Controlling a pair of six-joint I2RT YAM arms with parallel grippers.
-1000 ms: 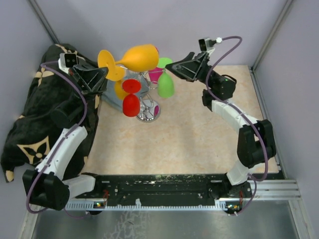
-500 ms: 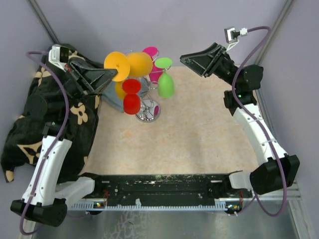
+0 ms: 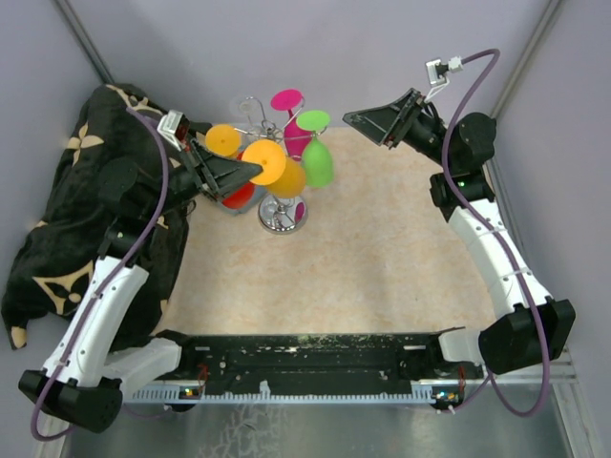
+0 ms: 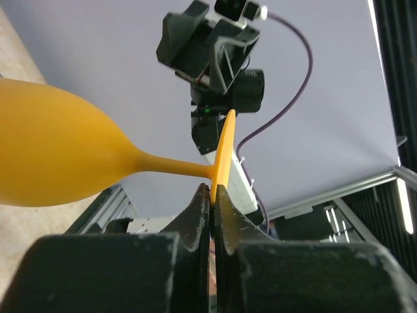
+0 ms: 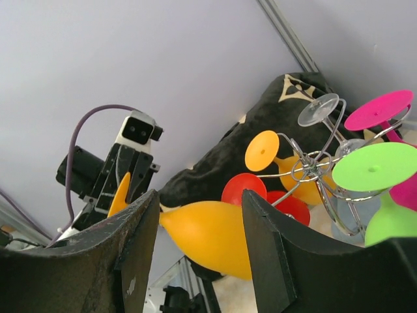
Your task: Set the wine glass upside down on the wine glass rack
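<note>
The left claw point(image 4: 212, 195) is pinched tight on the disc foot of the orange plastic wine glass point(image 4: 52, 160). The glass lies sideways, its bowl just beside the stem of the silver wire wine glass rack point(image 3: 283, 218); whether they touch is unclear. The right claw point(image 3: 351, 117) gapes wide and empty, well right of the rack.

two orange wine glasses point(image 3: 286, 178) point(image 3: 222, 140), one red point(image 5: 242, 189), one green point(image 3: 318, 164), one magenta point(image 3: 286, 99), one clear point(image 5: 318, 109), one wire rack point(image 3: 283, 218)

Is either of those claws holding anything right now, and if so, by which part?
The left gripper pinches the orange wine glass by the rim of its round foot, bowl sticking out sideways. The right gripper is open and holds nothing.
</note>
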